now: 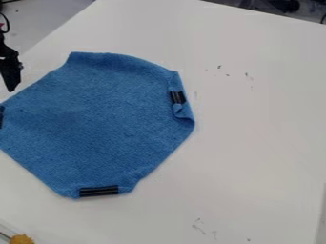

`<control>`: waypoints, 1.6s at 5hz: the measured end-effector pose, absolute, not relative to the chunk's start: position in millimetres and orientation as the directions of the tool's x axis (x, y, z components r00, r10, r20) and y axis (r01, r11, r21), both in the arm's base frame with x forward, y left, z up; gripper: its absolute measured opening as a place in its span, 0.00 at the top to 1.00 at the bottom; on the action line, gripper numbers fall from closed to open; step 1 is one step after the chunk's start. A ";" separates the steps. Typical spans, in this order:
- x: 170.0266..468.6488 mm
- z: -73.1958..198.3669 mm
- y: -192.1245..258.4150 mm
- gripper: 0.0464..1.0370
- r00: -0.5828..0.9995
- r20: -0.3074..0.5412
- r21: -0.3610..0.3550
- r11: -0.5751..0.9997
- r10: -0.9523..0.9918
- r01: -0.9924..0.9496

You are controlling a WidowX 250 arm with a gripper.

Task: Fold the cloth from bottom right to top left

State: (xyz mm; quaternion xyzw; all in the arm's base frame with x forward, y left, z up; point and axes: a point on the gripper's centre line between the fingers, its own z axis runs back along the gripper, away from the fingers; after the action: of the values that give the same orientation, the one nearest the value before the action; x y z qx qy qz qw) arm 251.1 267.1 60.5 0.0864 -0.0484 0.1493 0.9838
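Claw (11,76) at left edge, blue cloth (96,124) just beside it, spread out

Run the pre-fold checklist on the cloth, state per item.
1. Cloth spread out, not yet folded across: ok.
2. Gripper at the lower-right edge for the grab: not ok, it is beyond the cloth's upper-left edge.
3. Right corner flat: not ok, rumpled below the right black strip.
4. Bottom black strip on the cloth's bottom edge: ok.
5. Far left corner flat: cannot tell, cut off by the view's border.
6. Yellow object off the cloth: ok.
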 end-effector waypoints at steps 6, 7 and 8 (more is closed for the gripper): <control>191.3 49.3 86.9 0.04 0.940 0.219 0.104 0.951 0.263 -0.290; 192.7 40.8 61.9 0.04 0.933 0.231 0.083 0.950 0.277 -0.302; 194.4 33.7 50.7 0.04 0.937 0.209 0.072 0.951 0.280 -0.300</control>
State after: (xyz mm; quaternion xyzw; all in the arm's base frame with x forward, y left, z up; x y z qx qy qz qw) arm 194.4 50.7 33.7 0.0513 -0.0988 0.1474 0.9828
